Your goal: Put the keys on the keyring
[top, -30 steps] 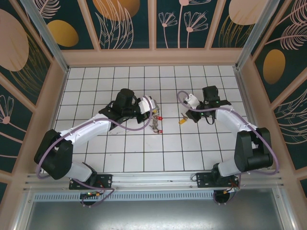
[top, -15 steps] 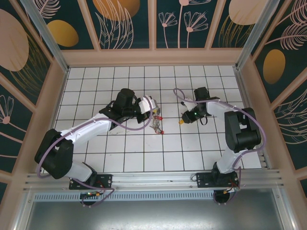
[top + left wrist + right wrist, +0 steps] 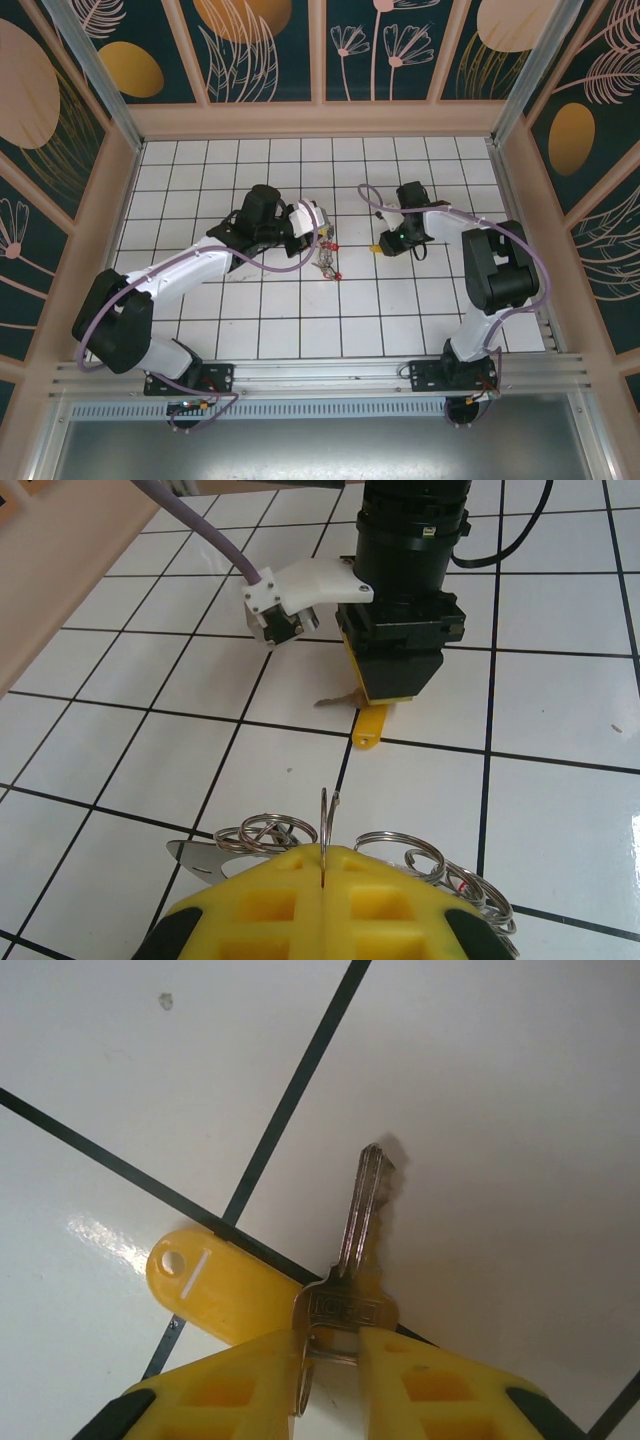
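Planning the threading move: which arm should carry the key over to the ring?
Right: its jaws are open around the keys, about to close on them, while the left jaws clamp the keyring, holding it up opposite them.

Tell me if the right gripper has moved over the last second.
Yes. The right gripper moved down toward the tiles.

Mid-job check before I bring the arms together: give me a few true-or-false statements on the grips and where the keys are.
The right gripper is still open around the keys. True.
The left gripper is open and empty. False: it pinches the keyring.
The keys' yellow tag crosses a dark floor seam in the right wrist view. True.
The keys already hang on the keyring. False: they are apart, with bare tile between them.
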